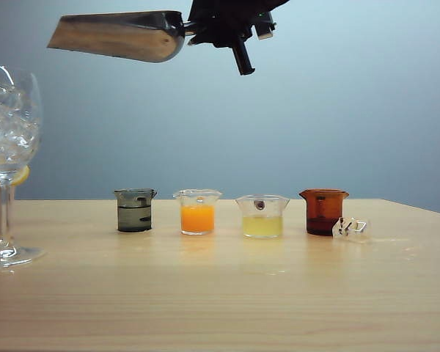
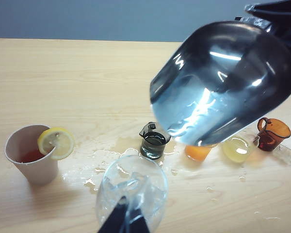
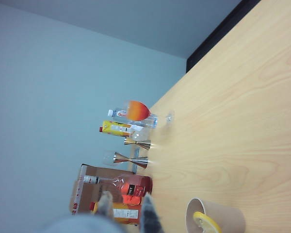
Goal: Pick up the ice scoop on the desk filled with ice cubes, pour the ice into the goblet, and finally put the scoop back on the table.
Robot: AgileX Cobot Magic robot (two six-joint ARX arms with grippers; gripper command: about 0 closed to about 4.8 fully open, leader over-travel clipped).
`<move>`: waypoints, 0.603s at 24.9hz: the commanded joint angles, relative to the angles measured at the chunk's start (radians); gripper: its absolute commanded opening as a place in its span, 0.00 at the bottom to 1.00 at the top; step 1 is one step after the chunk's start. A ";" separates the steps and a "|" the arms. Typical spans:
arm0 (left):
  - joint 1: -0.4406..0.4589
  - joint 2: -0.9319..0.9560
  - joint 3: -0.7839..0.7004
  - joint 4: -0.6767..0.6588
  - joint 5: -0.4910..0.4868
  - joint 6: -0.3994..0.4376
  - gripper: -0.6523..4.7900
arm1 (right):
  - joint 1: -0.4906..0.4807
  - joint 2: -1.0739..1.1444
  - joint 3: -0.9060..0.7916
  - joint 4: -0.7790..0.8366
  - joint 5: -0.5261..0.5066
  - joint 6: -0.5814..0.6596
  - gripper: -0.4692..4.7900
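High over the desk (image 1: 220,293), the silver ice scoop (image 1: 121,37) hangs almost level, its tapered front toward the goblet. My right gripper (image 1: 231,29) is shut on its short handle. In the left wrist view the ice scoop (image 2: 223,82) fills the upper part, and no ice shows on it. The goblet (image 1: 11,132) stands at the far left, its bowl packed with ice cubes (image 1: 7,125). My left gripper (image 2: 127,221) is close by the goblet (image 2: 132,194), fingertips together, holding nothing. In the right wrist view the right gripper (image 3: 127,199) shows two blurred grey fingers.
Four small beakers stand in a row: grey (image 1: 135,210), orange (image 1: 197,212), yellow (image 1: 262,215), brown (image 1: 323,211). A loose ice cube (image 1: 350,227) lies by the brown one. A paper cup with a lemon slice (image 2: 33,153) and spilled water (image 2: 99,162) are near the goblet. Bottles and jiggers (image 3: 131,145) line the far edge.
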 commanded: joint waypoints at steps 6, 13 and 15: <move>0.001 -0.003 0.002 0.010 0.001 0.000 0.11 | -0.171 -0.014 0.008 0.043 -0.103 0.011 0.08; 0.001 -0.003 0.002 0.010 -0.011 0.000 0.11 | -0.359 -0.014 0.002 0.044 -0.126 0.011 0.08; 0.002 -0.003 0.002 0.010 -0.016 0.000 0.11 | -0.407 -0.014 -0.009 0.055 -0.134 0.011 0.08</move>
